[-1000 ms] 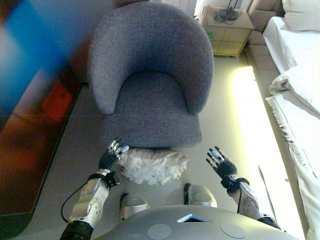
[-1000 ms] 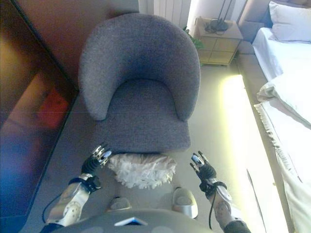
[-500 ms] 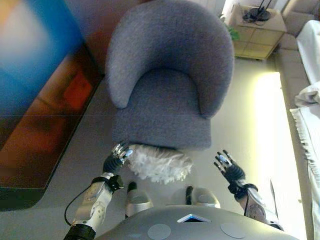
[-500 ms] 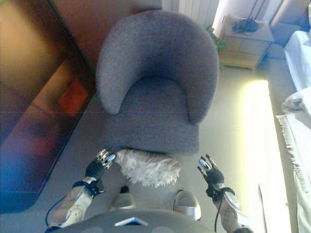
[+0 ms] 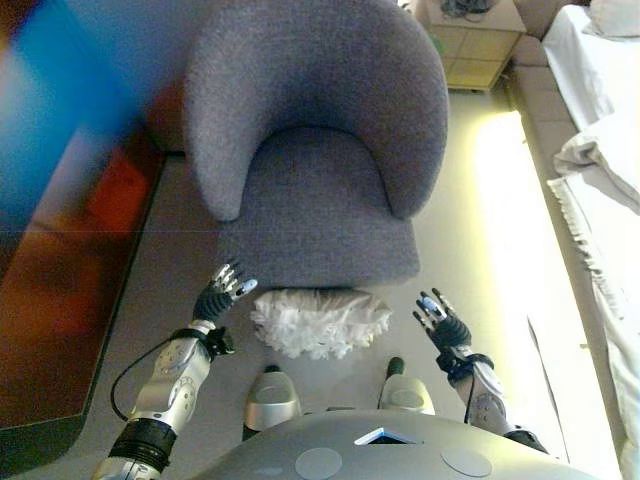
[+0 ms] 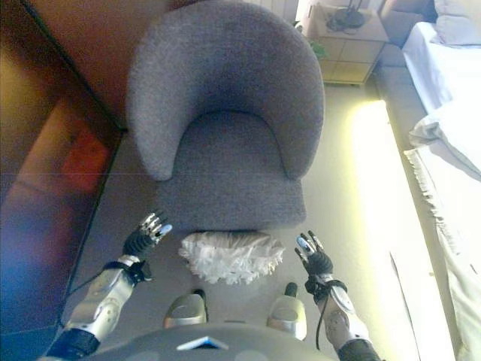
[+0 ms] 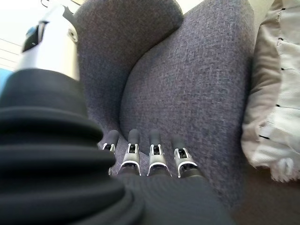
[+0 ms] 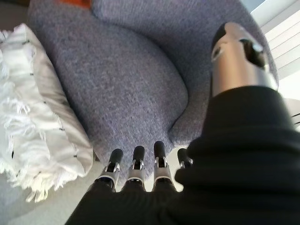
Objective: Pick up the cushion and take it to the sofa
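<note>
— Both hands sit wider apart than before; what's cut off?
— Bed (image 5: 600, 170), at the edge. Cushion (image 5: 320, 322) lies on the floor against the chair (image 5: 315, 150), between left hand (image 5: 222, 296) and right hand (image 5: 440, 325), both open, empty.

White fringed cushion (image 5: 320, 321) on floor

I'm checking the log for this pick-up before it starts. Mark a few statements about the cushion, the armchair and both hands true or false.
1. The white fringed cushion lies on the floor at the front of the grey armchair. True.
2. The left robot hand is shut on the cushion. False: it is open beside it, holding nothing.
3. The right robot hand is open, on the cushion's other side. True.
4. A cushion already sits on the armchair's seat. False: the seat is bare.
</note>
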You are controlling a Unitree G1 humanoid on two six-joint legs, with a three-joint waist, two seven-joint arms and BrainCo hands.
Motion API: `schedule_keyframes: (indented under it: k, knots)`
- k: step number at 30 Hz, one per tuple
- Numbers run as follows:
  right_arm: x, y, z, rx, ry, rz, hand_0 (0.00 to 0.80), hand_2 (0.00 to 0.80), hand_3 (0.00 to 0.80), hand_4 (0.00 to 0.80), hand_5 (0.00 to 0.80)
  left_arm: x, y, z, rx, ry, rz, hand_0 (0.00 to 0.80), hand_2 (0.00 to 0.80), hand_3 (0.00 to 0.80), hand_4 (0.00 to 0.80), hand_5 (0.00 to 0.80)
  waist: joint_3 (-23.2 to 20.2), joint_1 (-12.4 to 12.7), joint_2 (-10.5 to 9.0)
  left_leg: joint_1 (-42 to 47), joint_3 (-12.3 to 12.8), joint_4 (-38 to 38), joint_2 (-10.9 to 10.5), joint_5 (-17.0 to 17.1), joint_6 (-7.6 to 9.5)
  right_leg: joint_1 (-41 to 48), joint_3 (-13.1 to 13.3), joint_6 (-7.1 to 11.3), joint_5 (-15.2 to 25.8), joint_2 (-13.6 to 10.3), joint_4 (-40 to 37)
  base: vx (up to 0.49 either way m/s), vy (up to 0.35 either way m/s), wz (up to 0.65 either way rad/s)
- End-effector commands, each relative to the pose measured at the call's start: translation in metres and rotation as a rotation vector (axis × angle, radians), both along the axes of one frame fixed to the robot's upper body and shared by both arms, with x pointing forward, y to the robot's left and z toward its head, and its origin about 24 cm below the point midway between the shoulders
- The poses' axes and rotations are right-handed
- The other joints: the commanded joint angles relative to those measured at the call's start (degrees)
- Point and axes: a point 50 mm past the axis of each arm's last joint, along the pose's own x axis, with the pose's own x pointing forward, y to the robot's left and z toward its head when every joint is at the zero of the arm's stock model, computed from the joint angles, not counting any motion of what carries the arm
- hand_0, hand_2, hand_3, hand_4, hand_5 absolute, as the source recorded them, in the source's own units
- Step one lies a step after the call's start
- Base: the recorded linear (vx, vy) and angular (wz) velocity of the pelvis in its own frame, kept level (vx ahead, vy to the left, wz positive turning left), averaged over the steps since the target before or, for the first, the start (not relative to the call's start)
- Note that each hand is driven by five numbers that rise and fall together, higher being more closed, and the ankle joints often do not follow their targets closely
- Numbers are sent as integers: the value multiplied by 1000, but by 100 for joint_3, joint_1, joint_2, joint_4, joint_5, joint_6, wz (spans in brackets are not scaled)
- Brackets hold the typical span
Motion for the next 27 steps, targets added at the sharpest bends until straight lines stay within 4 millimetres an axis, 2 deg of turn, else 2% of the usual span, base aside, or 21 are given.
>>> schedule_keyframes:
  k: [1,3,6,11,13,14,16,17,19,21,23,25,27]
  knots:
    - [35,-2,27,-14,-166,-4,0,0,0,0,0,24,11,29,75,-169,14,0,0,0,0,0,56,-84,61,-846,-587,-260,167,731,148,213,175,819,380,-164,-267,-77,-165,-23]
    - [39,1,28,0,-159,4,0,0,0,0,0,26,8,31,77,-176,31,0,0,0,0,0,32,-50,27,-835,-633,-357,275,834,75,301,79,805,339,-37,-407,-31,-160,-25]
    - [33,4,29,13,-156,25,0,0,0,0,0,20,3,27,35,-167,70,0,0,0,0,0,-65,-26,-35,-774,-684,-489,439,970,-27,458,10,734,179,173,-482,26,-126,-15]
    - [27,3,31,1,-168,74,0,0,0,0,0,10,-6,17,-45,-133,98,0,0,0,0,0,-140,-65,-19,-767,-840,-359,694,1037,-186,457,-6,467,-75,474,-291,12,-68,0]
    - [27,0,33,-20,-167,93,0,0,0,0,0,8,-9,12,-99,-109,105,0,0,0,0,0,-136,-60,-34,-810,-906,-58,603,911,-193,497,-38,431,-71,487,-277,-18,-31,-3]
    - [29,-2,34,-38,-174,102,0,0,0,0,0,9,-11,11,-139,-96,105,0,0,0,0,0,-127,-63,-63,-855,-875,223,438,747,-159,544,-78,460,-35,432,-303,0,0,0]
    - [35,0,37,-62,-193,108,0,0,0,0,0,12,-15,8,-213,-64,109,0,0,0,0,0,-195,-95,3,-595,-667,-168,399,807,-63,522,-162,527,-25,371,-251,8,68,4]
    - [39,2,38,-62,-202,109,0,0,0,0,0,12,-15,5,-243,-50,117,0,0,0,0,0,-224,-98,26,-423,-659,-425,337,847,5,495,-163,559,-10,349,-206,39,101,1]
    - [40,2,40,-33,-214,79,0,0,0,0,0,15,-16,3,-247,-56,88,0,0,0,0,0,-289,-179,46,-255,-496,-618,285,891,31,549,-190,622,30,298,-204,51,91,1]
    - [40,6,40,62,-231,51,0,0,0,0,0,20,-20,7,-279,-76,67,0,0,0,0,0,-345,-191,41,-138,-454,-823,158,890,117,559,-222,692,143,202,-262,45,61,5]
    - [41,15,43,247,-295,63,0,0,0,0,0,23,-24,12,-414,-95,46,0,0,0,0,0,-360,-178,46,-52,-405,-964,80,870,170,555,-274,737,256,111,-319,8,32,5]
    - [41,37,54,658,-443,89,0,0,0,0,0,21,-40,13,-820,-112,-17,0,0,0,0,0,-397,-134,46,-14,-360,-1083,23,855,213,565,-361,771,302,55,-396,-9,20,6]
    - [40,51,63,968,-593,116,0,0,0,0,0,16,-57,15,-1162,-172,-102,0,0,0,0,0,-440,-105,54,-10,-311,-1127,15,825,219,588,-410,787,306,16,-456,-4,9,2]
